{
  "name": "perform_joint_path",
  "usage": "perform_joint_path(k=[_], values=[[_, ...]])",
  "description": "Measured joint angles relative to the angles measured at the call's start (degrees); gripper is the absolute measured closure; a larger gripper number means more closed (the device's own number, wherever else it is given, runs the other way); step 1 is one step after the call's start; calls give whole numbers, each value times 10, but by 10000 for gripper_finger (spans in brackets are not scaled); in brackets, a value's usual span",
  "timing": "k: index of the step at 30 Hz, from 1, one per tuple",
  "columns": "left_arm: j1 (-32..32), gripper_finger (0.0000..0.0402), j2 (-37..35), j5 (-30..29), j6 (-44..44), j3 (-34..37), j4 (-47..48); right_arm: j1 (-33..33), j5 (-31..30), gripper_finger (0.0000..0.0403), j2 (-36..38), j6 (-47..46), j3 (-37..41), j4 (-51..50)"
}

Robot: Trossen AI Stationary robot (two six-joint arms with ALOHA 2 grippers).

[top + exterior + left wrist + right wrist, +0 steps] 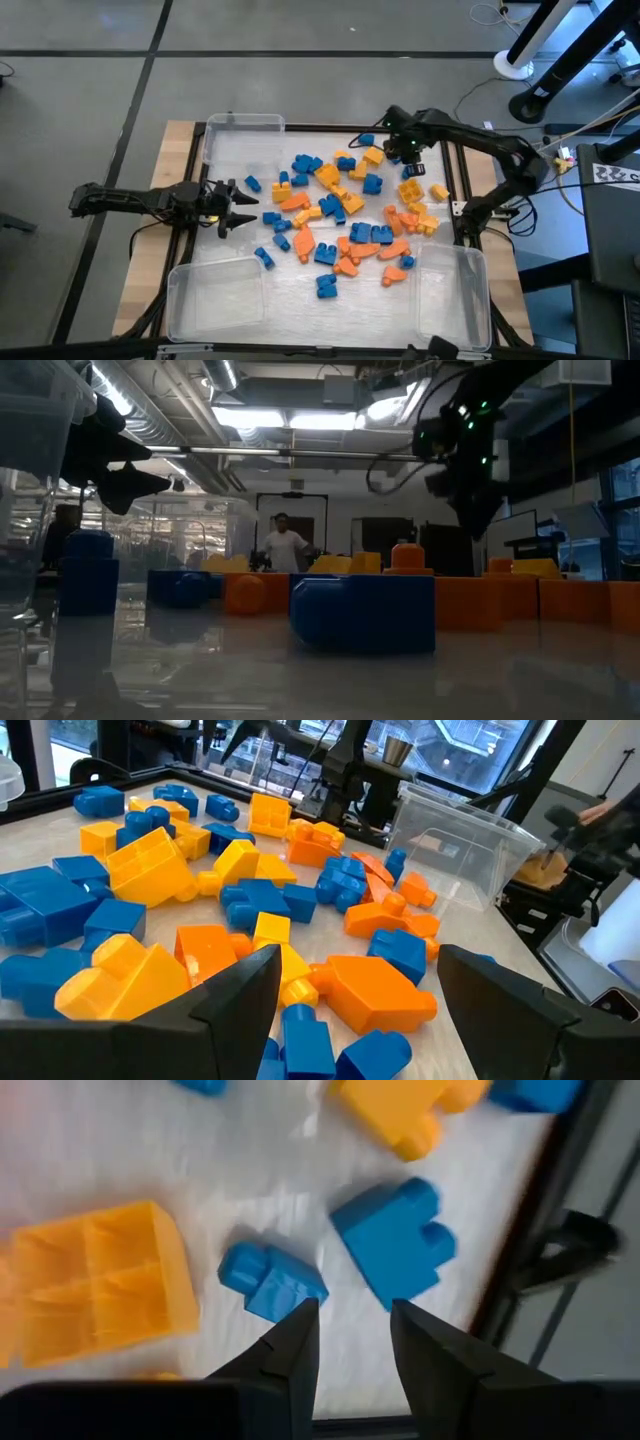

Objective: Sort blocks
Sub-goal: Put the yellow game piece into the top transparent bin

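— So which step is this?

— Picking. The right gripper [350,1325] hangs above two blue blocks at the far edge of the pile of blocks [340,215], fingers partly open, holding nothing. The left gripper [235,208] waits beside the pile, spread wide and empty.

— Next?

— Probably dropping over the small blue block [270,1280]. Its long axis lies slantwise to the fingers, studs sideways, so a wrist turn would help.

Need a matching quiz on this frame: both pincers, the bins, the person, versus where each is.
1 left pincer
2 right pincer
3 clear bins
4 person

A in the room behind the table
B over two blue blocks, open, holding nothing
C along the table's edges
D left of the pile, open wide

Pairs: 1-D, 2-B, 3-C, 4-A
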State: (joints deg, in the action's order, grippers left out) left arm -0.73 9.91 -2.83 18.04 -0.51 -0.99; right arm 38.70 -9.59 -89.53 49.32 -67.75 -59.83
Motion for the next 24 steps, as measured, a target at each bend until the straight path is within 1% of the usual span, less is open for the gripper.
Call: perform_joint_path(k=[6, 19, 21, 24], values=[[0, 141, 0, 0, 0, 0, 0, -1, -3, 276, -37, 28, 0, 0], [0, 141, 0, 0, 0, 0, 1, -1, -10, 276, -48, 23, 0, 18], [0, 141, 0, 0, 0, 0, 1, -1, -16, 276, -56, 19, 0, 22], [0, 141, 0, 0, 0, 0, 1, -11, -49, 276, -63, 16, 0, 29]])
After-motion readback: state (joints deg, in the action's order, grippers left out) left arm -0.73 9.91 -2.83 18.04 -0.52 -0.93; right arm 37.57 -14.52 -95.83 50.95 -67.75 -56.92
